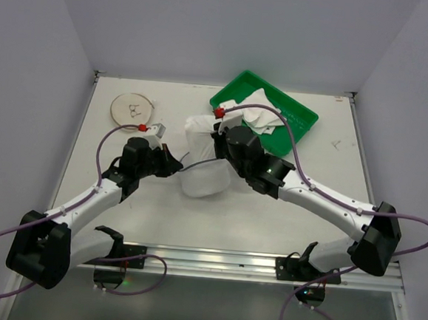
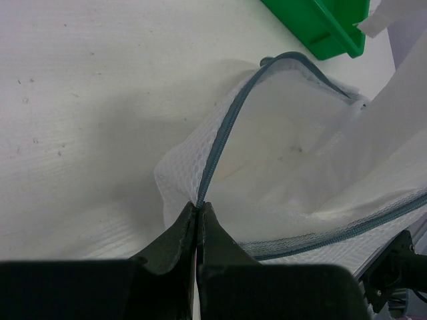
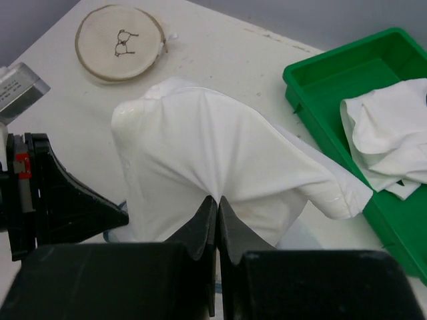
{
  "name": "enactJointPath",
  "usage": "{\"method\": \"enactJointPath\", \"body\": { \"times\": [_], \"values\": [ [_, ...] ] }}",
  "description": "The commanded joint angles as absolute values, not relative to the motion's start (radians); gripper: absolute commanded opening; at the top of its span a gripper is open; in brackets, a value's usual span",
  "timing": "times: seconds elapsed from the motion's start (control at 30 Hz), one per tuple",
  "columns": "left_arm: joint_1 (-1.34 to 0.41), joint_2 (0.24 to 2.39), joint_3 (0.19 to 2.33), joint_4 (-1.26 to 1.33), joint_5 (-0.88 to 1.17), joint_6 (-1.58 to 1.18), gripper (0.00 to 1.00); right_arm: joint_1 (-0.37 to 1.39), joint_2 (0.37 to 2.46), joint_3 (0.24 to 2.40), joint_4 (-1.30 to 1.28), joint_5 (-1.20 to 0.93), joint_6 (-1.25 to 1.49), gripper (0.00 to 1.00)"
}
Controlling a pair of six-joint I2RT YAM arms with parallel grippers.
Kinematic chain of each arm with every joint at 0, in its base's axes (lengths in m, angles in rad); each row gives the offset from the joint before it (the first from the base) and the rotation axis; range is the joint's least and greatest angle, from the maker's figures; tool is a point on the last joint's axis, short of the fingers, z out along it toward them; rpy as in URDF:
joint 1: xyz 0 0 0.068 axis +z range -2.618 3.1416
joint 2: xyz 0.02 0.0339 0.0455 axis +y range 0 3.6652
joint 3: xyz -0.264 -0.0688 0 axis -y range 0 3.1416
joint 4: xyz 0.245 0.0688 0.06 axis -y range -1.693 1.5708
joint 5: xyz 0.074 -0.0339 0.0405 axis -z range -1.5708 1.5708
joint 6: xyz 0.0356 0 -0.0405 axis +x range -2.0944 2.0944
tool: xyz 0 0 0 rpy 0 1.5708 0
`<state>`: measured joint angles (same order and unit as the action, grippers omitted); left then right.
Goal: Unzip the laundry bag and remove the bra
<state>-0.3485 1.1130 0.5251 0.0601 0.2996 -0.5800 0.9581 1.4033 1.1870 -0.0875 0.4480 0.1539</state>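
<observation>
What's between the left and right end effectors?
The laundry bag, zipper open, and the bra: the left end effector pinches the bag's zipper rim, the right end effector pinches the bra. Top view shows it.

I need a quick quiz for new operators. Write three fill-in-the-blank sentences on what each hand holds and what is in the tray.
1. The left hand pinches the grey ____ on the rim of the laundry bag.
2. The right hand pinches white fabric of the garment to be taken out, the ____.
3. A crumpled white cloth lies in the ____ tray.
Missing words: zipper, bra, green.
</observation>
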Motion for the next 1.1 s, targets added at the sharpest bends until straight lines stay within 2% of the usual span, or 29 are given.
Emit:
{"method": "enactJointPath", "body": {
  "times": [0.0,0.37,0.83,0.97,1.07],
  "values": [
    [-0.351,1.117,0.52,0.103,0.314,-0.552,0.0,0.957,1.342,1.256,-0.006,0.535,0.115,0.0],
    [-0.351,1.12,0.517,0.106,0.318,-0.551,0.0,0.931,1.347,1.419,0.049,0.695,-0.06,0.0],
    [-0.351,1.114,0.518,0.097,0.301,-0.551,0.0,0.716,1.538,1.907,-0.17,0.836,-0.144,0.0],
    [-0.351,1.112,0.52,0.094,0.301,-0.552,0.0,0.674,1.608,1.97,-0.129,0.882,-0.213,0.0],
    [-0.351,1.111,0.518,0.095,0.307,-0.551,0.0,0.649,1.644,1.951,0.016,0.923,-0.291,0.0]
  ]
}}
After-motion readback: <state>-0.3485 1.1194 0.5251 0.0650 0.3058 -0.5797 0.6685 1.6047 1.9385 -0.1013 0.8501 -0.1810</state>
